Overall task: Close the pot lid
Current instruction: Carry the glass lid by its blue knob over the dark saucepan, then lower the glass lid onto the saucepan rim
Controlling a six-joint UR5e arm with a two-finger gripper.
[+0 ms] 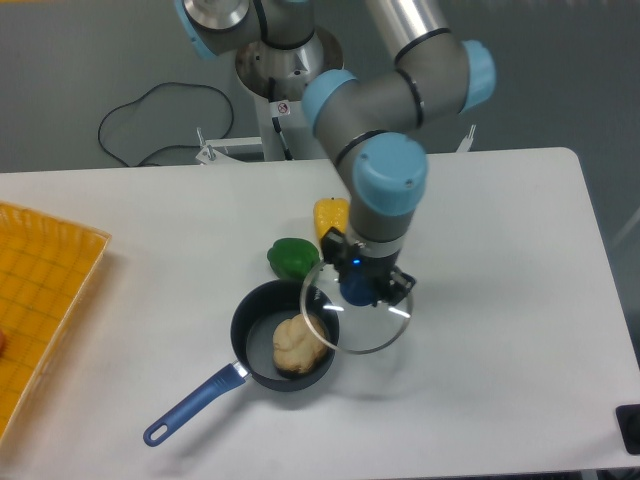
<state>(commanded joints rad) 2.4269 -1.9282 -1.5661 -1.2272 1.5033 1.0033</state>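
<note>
Lid in my grip, hanging over the pot's right edge.

I have the gripper (pixel 364 284) pointing straight down with its fingers clamped on the blue knob of the lid (pixel 357 312), a clear glass disc with a thin bright metal rim, held flat above the white counter (pixel 500 300). The lid hangs directly under the fingers, and its left part overlaps the right rim of the pot (pixel 285 335). The pot is round, dark and matte inside, with a long glossy blue handle running down to the left; it sits on the counter with a pale, lumpy bun (pixel 297 343) in it. Just behind the pot lie a smooth green pepper (pixel 291 257) and a yellow pepper (pixel 329 216). A yellow gridded tray (pixel 40 290) sits at the far left.
</note>
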